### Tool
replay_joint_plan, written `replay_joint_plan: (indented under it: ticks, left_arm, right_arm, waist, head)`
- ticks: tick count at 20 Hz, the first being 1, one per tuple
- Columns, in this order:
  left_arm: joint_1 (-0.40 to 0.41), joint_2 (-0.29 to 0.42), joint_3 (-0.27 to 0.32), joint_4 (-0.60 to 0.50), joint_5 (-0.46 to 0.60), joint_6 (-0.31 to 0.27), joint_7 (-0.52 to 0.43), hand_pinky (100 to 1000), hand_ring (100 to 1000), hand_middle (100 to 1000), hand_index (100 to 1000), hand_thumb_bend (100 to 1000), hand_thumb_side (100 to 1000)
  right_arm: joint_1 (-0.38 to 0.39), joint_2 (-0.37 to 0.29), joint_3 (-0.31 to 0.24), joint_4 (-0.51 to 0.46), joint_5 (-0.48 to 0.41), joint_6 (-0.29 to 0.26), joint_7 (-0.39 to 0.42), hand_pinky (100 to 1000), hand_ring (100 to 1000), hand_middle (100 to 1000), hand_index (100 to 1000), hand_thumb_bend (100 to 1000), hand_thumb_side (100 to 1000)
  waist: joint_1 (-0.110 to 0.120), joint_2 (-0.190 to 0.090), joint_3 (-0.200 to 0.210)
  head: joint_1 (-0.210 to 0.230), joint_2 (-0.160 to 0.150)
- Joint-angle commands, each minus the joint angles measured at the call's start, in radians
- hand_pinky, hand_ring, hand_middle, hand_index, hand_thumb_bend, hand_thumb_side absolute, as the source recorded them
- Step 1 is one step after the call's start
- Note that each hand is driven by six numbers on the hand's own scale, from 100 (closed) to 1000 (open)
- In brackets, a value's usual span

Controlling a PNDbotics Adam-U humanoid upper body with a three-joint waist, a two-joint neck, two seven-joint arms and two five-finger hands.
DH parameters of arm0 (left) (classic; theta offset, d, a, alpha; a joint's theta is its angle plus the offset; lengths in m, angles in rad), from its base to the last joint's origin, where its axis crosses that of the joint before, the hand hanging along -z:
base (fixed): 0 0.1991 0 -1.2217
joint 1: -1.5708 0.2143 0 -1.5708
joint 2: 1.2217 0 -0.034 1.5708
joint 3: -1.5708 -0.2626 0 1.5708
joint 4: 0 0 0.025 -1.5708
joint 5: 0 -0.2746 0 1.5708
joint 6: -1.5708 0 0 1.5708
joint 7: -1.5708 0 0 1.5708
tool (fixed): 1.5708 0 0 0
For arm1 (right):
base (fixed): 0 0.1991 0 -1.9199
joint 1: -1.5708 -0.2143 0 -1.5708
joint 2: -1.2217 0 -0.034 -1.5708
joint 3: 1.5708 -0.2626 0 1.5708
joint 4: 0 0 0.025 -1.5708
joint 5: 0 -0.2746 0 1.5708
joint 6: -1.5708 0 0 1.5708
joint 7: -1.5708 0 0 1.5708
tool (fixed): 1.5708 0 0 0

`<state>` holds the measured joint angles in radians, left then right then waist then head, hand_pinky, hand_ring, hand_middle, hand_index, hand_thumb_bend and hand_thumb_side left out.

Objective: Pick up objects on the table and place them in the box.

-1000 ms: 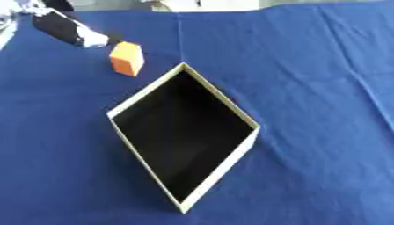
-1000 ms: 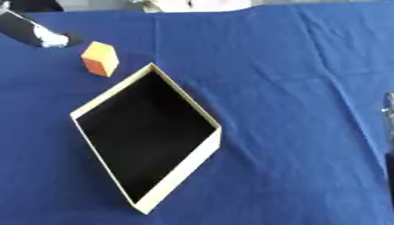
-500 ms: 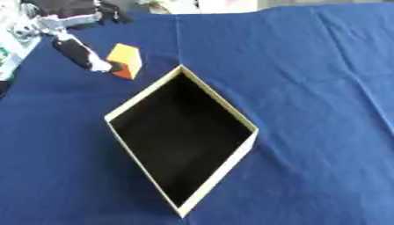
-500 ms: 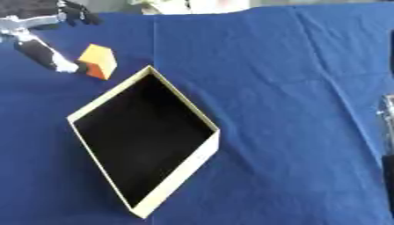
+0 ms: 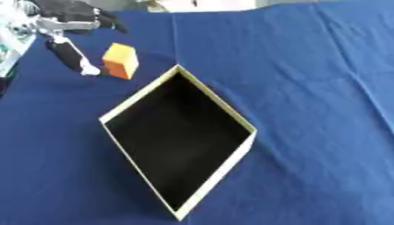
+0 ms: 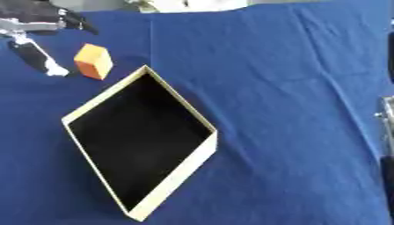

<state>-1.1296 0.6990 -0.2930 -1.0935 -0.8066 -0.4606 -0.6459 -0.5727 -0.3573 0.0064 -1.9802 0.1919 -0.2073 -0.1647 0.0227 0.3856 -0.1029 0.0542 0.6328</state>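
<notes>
Near the table's far left corner, the left hand hovers with fingers spread wide, one extended finger's pale tip just beside the orange block; nothing held. Block rests on the blue cloth, just off the far corner of the open box; a sliver at the right edge may be the right hand, state cannot be told.

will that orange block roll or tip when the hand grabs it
The orange block has flat faces and square edges, so it probably won't roll. It stands about as tall as wide, so a sideways nudge from the left hand beside it would more likely slide it than tip it. It looks rigid, probably light.
</notes>
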Motion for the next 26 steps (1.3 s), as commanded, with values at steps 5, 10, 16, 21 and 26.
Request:
replay_joint_plan:
  ticks: [5, 10, 16, 21, 26]
  left_arm:
    - [-0.039, -0.002, 0.054, -0.009, -0.036, -0.013, -0.063, 882, 959, 876, 967, 464, 356]
    - [-0.041, -0.012, 0.059, 0.008, -0.03, -0.004, -0.082, 873, 950, 865, 968, 524, 401]
    - [-0.041, -0.019, 0.076, 0.037, -0.056, 0.014, -0.096, 873, 955, 869, 964, 520, 402]
    - [-0.04, -0.025, 0.086, 0.059, -0.089, 0.024, -0.097, 882, 959, 872, 962, 521, 411]
    - [-0.042, -0.037, 0.1, 0.079, -0.114, 0.039, -0.06, 858, 935, 842, 950, 473, 418]
  right_arm:
    - [-0.022, -0.016, -0.006, -0.02, -0.007, 0.0, -0.009, 759, 745, 629, 751, 100, 835]
    - [-0.025, -0.017, -0.008, -0.02, -0.009, 0.001, -0.018, 759, 744, 626, 750, 100, 835]
    - [-0.028, -0.019, -0.01, -0.02, -0.011, 0.003, -0.029, 757, 740, 621, 749, 100, 835]
    - [-0.031, -0.016, -0.01, -0.02, -0.014, 0.002, -0.044, 757, 737, 616, 746, 100, 834]
    - [-0.032, -0.013, -0.01, -0.02, -0.016, 0.004, -0.046, 757, 737, 615, 746, 100, 836]
  waist:
    - [-0.002, -0.005, -0.007]
    - [-0.004, 0.009, -0.008]
    - [-0.003, 0.026, -0.013]
    - [-0.003, 0.037, -0.015]
    - [-0.004, 0.046, -0.022]
  head:
    - [0.008, -0.025]
    - [0.012, -0.031]
    - [0.017, -0.041]
    - [0.019, -0.048]
    - [0.026, -0.059]
